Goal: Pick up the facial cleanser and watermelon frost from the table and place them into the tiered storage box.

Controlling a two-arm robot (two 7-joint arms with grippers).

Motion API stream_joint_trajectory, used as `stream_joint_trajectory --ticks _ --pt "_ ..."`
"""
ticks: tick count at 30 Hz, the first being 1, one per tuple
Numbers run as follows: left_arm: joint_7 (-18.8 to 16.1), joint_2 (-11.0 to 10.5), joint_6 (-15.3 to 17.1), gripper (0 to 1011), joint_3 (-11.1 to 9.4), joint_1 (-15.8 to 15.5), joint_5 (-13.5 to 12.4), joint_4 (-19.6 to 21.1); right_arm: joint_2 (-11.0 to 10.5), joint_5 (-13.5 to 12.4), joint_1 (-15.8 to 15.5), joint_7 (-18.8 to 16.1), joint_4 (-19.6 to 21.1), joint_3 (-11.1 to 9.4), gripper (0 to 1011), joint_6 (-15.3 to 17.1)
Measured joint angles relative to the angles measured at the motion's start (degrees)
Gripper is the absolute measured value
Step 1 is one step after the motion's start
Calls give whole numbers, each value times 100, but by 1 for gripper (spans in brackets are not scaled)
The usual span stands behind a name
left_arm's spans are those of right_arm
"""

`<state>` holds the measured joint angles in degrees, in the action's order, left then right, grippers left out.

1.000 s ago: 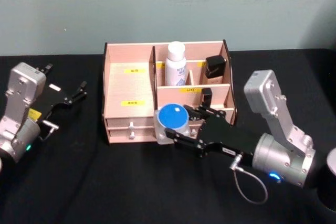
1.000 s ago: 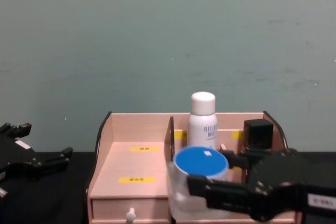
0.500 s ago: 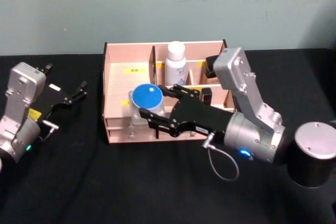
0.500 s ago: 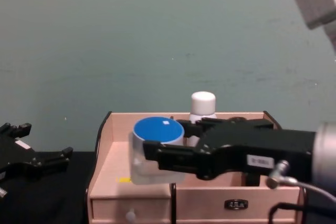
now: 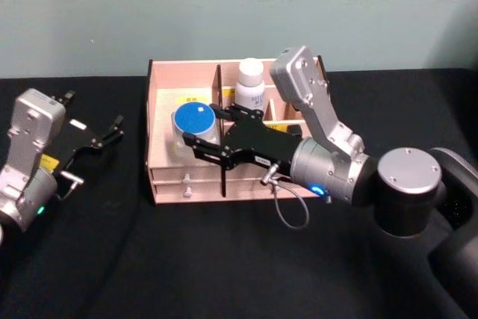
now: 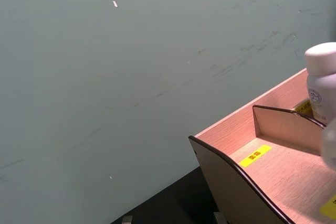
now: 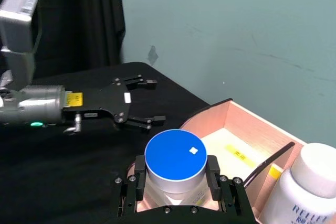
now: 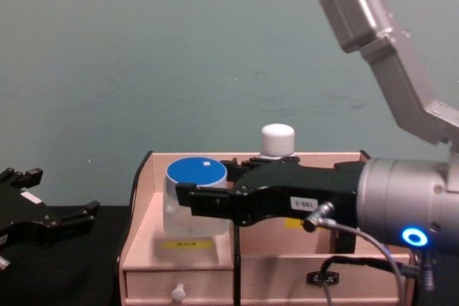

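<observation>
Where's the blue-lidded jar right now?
The blue-lidded jar is clamped in the right gripper, held over the wide left compartment of the tiered storage box, left of the white bottle.

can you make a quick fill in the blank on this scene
1. The right gripper is shut on a clear jar with a round ____ lid.
2. The jar hangs over the light wooden tiered storage box's ____ compartment.
3. The left gripper is open above the ____ tablecloth.

Missing words: blue; left; black
</observation>
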<state>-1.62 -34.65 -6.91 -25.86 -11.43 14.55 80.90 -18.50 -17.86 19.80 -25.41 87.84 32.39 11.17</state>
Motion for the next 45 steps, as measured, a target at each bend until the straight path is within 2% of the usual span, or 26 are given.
stream_joint_trajectory --ticks 11,20,30,45 --pt "0 0 0 1001 0 0 0 0 330 93 399 56 -629 35 698 18" --pt "0 0 0 1001 0 0 0 0 498 178 574 80 -989 50 698 23" --pt "0 0 0 1001 0 0 0 0 581 213 661 38 -1192 61 698 103" --pt "0 0 0 1001 0 0 0 0 603 199 677 2 -1251 55 698 240"
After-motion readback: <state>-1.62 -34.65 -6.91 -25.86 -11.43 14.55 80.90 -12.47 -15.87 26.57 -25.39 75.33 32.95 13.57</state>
